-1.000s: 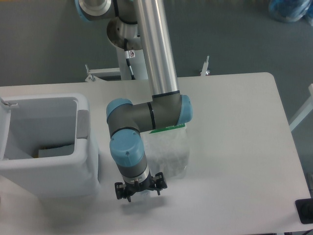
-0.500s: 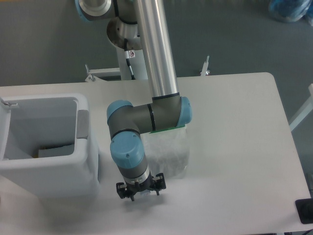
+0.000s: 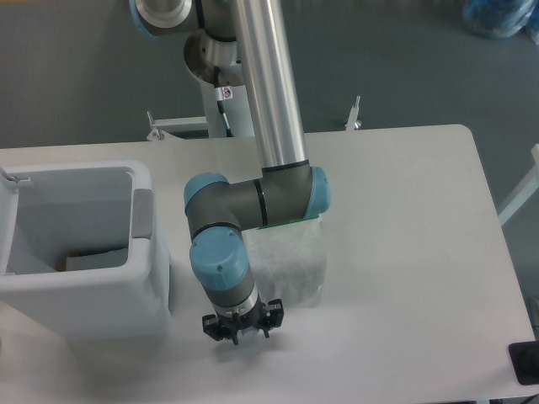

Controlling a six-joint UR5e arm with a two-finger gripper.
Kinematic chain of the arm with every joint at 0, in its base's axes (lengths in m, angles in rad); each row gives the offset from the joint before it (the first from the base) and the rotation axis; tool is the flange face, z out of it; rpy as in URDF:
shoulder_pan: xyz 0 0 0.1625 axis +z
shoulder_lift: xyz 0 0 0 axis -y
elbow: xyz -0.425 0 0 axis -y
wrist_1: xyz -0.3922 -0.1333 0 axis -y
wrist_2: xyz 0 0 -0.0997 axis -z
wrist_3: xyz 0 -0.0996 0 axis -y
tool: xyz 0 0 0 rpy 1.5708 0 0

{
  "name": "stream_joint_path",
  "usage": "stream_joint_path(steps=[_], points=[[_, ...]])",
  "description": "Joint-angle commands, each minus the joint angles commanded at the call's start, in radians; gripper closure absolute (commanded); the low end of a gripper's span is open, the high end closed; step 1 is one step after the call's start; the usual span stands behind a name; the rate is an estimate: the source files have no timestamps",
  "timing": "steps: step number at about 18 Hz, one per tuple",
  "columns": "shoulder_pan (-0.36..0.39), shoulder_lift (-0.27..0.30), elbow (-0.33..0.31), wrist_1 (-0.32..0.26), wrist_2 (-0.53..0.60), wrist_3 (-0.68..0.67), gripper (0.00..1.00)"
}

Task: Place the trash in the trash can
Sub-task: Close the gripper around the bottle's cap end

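Task incomplete: claw (image 3: 239, 326) low over tabletop (image 3: 404, 252), grip state indiscernible; plastic bag (image 3: 295, 261) just behind-right, outside trash can (image 3: 84, 295) at left; bottle not discernible.

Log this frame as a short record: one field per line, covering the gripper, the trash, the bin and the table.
gripper: gripper low over the table, pointing down at the near edge of the bag; fingers too small to tell if open or shut
bag: translucent white plastic bag with a green top strip, lying flat, partly hidden by the arm
bottle: not clearly visible in this view
bin: white trash can at the table's left, open, left of the gripper
bin contents: a grey patch shows inside; otherwise unclear
table: white table
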State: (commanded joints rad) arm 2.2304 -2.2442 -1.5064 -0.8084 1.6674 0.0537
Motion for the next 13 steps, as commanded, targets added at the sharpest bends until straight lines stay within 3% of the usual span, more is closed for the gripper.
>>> stream_joint_path(steps=[7,13], points=[[0.000,0.003,0.000,0.000,0.000,0.000,0.66],[0.003,0.038,0.006,0.000,-0.006,0.008,0.68]])
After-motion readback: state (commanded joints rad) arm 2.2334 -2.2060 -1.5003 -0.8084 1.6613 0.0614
